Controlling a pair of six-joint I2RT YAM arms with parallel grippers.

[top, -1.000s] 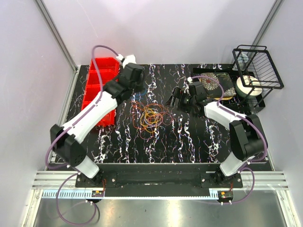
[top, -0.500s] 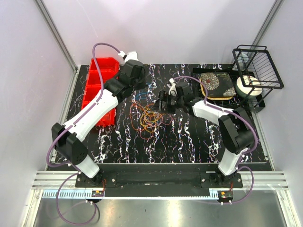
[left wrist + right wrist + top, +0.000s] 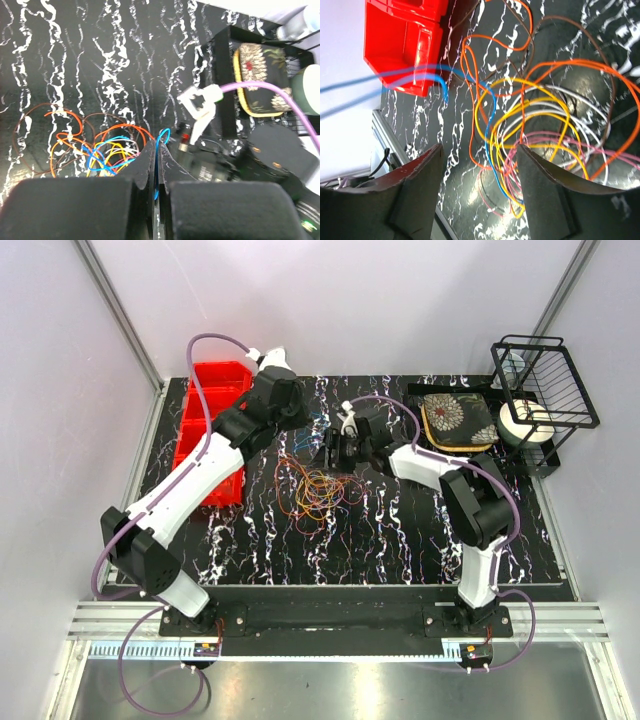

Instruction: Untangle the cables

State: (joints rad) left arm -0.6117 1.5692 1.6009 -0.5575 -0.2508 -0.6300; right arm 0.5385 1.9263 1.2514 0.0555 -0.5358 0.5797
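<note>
Two white robot arms reach over a glossy black table (image 3: pixel 400 530) veined with white like marble. Near the middle of the overhead view lies the cables (image 3: pixel 318 490), a loose heap of thin, springy wire loops, mostly orange and yellow, with brown, pink, white and blue strands crossing through it. The left claw (image 3: pixel 156 165), above the heap's upper edge, has its dark padded fingers pressed almost together on one blue cable (image 3: pixel 161 136), which runs up between them as a narrow loop. The right claw (image 3: pixel 479 155) hangs at the heap's upper right with its matte black fingers spread wide and nothing between them; its camera looks straight down on the loops, with a blurred blue strand stretching off to the left. A red plastic bin (image 3: pixel 222 380) with square compartments sits at the upper left, partly hidden by the left arm. At the upper right, a flat floral pouch (image 3: pixel 456 418) edged in yellow rests on a black tray, beside a black wire rack (image 3: pixel 548 365) with a white roll (image 3: pixel 522 422) under its front edge.
</note>
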